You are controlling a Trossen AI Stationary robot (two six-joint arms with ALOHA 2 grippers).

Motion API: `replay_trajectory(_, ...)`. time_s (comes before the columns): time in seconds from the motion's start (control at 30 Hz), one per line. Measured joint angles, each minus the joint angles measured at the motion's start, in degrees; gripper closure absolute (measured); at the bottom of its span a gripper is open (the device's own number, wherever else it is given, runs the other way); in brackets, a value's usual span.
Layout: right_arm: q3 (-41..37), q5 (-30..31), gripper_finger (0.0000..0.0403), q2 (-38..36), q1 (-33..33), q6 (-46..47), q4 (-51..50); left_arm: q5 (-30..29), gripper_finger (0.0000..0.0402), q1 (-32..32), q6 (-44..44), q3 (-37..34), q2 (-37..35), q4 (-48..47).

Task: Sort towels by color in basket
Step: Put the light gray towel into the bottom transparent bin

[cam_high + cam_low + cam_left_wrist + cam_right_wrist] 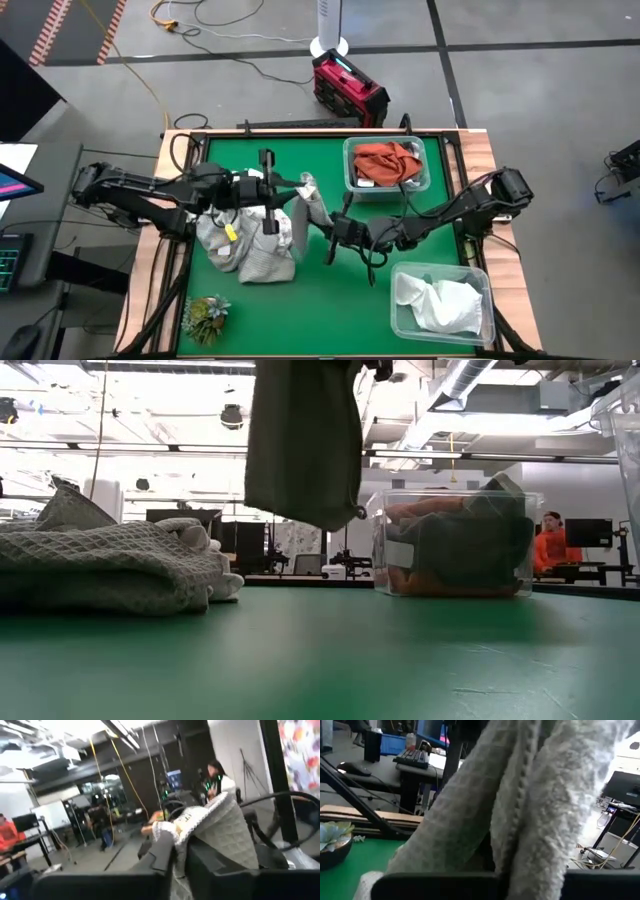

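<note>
Above the middle of the green table (330, 300), a grey quilted towel (312, 200) hangs between the two arms, lifted clear of the surface, as the low view shows it dangling with its lower hem well above the mat. The left gripper (285, 190) is clamped on the towel's upper edge, its wrist view showing the quilted cloth bunched over the dark fingers (165, 855). The right gripper (335, 232) is closed on the towel, and its wrist view is filled with the cloth at close range. Left of the hanging towel lies the remaining pile of grey and white towels (245, 245), touching the towel's left side in the high view. The far bin (352, 175) holds the rust-orange towel (385, 162) with a dark grey piece beside it; the near bin (400, 300) holds white towels (440, 305). A small green plant (205, 315) stands at the near left corner. To do the step well, judged from this layout, the carrying gripper should keep the towel high enough that its hem clears the bin rim, release only once the cloth is centred over the matching bin, and avoid dragging pile towels along.
</note>
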Motion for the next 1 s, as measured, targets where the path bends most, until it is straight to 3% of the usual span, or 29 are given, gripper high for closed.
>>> replay_trajectory(0.13,0.0,0.6,0.0382,-2.0,1.3,0.2,-0.3,0.0,0.0303,-0.8,-0.6,6.0,-2.0,-15.4)
replay_trajectory(0.33,0.0,6.5,0.0382,-10.0,6.7,-0.5,-4.3,0.0,0.0207,-3.2,-3.5,16.2,-3.3,-40.7)
replay_trajectory(0.53,0.8,4.1,0.0382,-18.9,14.9,0.0,-8.5,0.0,0.0193,-4.0,-6.8,19.0,-5.1,-50.5)
replay_trajectory(0.67,4.8,3.7,0.0381,-24.9,22.6,10.3,-21.8,-0.2,0.0193,-4.0,-8.3,19.0,-6.4,-54.7)
replay_trajectory(0.87,9.8,16.5,0.0382,-29.4,33.7,33.7,-52.4,-0.8,0.0193,-4.0,-8.7,19.0,-8.0,-56.5)
replay_trajectory(1.0,10.0,17.7,0.0382,-29.6,37.8,50.9,-65.9,-0.9,0.0193,-4.0,-9.0,19.0,-8.9,-57.1)
